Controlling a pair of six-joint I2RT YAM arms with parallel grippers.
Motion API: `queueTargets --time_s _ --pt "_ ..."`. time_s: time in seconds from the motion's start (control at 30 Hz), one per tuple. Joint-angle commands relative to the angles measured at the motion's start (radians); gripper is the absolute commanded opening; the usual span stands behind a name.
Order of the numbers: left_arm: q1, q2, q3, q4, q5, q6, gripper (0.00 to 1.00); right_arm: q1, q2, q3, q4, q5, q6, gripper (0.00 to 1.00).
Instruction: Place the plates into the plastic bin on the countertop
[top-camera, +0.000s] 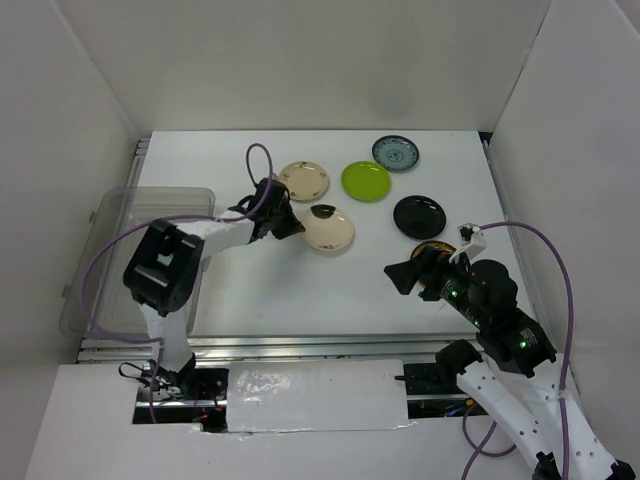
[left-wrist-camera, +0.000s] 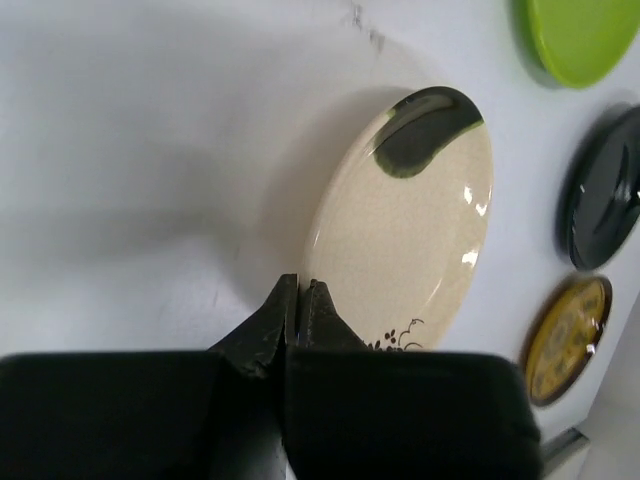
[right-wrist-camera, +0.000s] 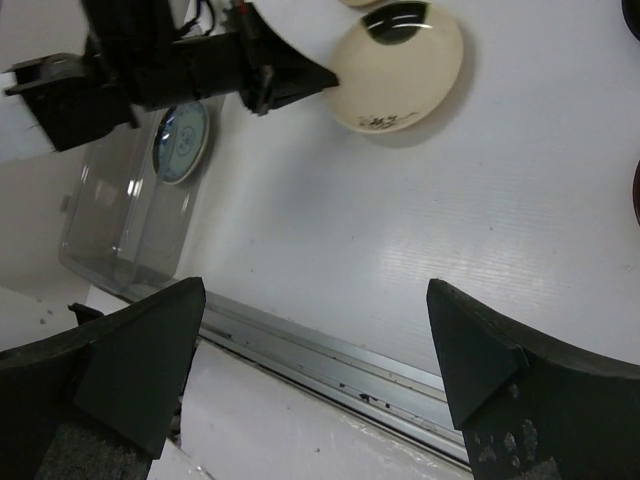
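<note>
From the right wrist, the right end effector (right-wrist-camera: 312, 300) hangs above the white counter (right-wrist-camera: 330, 210), its two dark fingers (right-wrist-camera: 140, 360) spread wide at the bottom corners with nothing between them. Up top lies a cream plate (right-wrist-camera: 400, 70) with a dark smear at its far rim and a small dark sprig on its near side. The left end effector (right-wrist-camera: 325, 72), black and tapering to a closed point, sits just beside that plate's left rim. Over to the left stands the clear plastic bin (right-wrist-camera: 110, 230), a teal-blue plate (right-wrist-camera: 182, 140) lying inside. A metal rail (right-wrist-camera: 330, 350) runs along the counter's front edge.
</note>
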Motion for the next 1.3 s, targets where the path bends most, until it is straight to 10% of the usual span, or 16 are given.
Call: queueTargets --time_s 0.0,0.17,0.3,0.57,0.97,1.07,1.2,1.27 --pt "0.001 -0.266 -0.064 -0.074 -0.030 0.027 0.00 -0.007 -0.002 0.024 0.003 -0.007 -0.016 1.00" --pt "0.122 -0.638 -0.101 -0.380 -0.257 -0.045 0.00 -0.009 0.004 0.024 0.018 -0.022 -0.010 1.00" --pt "0.422 -0.868 -0.160 -0.657 -0.335 -0.099 0.00 -0.009 0.013 0.018 0.043 -0.042 -0.001 1.00" --pt "0.910 -0.917 -0.260 -0.672 -0.223 0.014 0.00 -0.010 0.072 0.061 0.050 -0.082 -0.004 1.00" --pt "0.927 -0.734 -0.337 -0.520 -0.081 0.110 0.01 -0.010 0.099 0.052 0.072 -0.102 0.004 1.00" --pt "0.921 -0.732 -0.334 -0.519 -0.053 0.134 0.21 -0.009 0.108 0.050 0.084 -0.114 0.007 1.00" --pt "0.891 -0.800 -0.297 -0.601 -0.090 0.151 0.99 -0.009 0.119 0.059 0.084 -0.120 0.001 1.00" --pt "0.872 -0.853 -0.255 -0.643 -0.160 0.168 0.99 -0.009 0.118 0.061 0.080 -0.122 -0.001 1.00"
